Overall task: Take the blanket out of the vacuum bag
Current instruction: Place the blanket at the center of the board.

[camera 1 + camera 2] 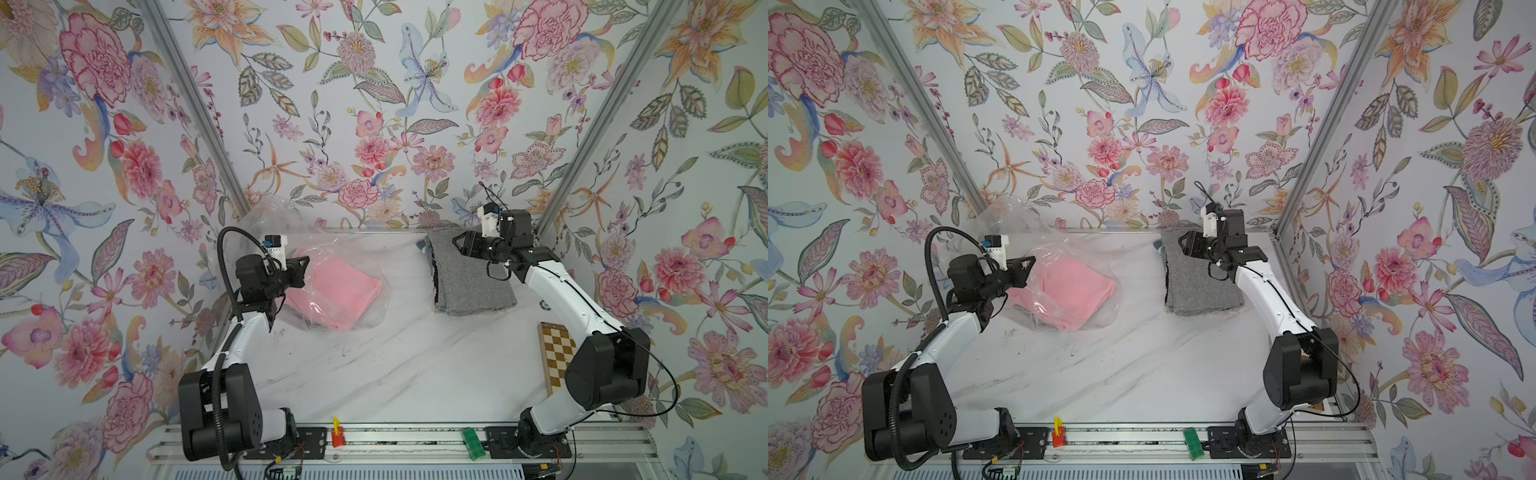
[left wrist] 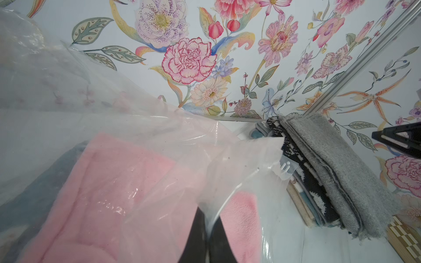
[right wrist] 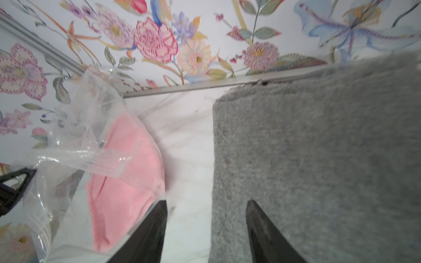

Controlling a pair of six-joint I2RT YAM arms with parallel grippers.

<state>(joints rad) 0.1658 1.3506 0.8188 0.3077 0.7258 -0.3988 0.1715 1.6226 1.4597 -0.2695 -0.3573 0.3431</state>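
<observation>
Counter (image 1: 395, 374): white marble; everything in use sits toward its back half.
Blanket (image 1: 336, 291): pink, folded, inside the vacuum bag (image 1: 370, 311) on the counter's left side; not yet out.
Left claw (image 2: 206, 215): clamped tight on a flap of the bag's clear film and raising it off the blanket, likely to anchor the bag and keep it open.
Right claw (image 3: 206, 205): roughly half open and empty, above the edge of the grey folded stack (image 1: 469, 278), pointing at the bag, seemingly ready to reach in.
</observation>
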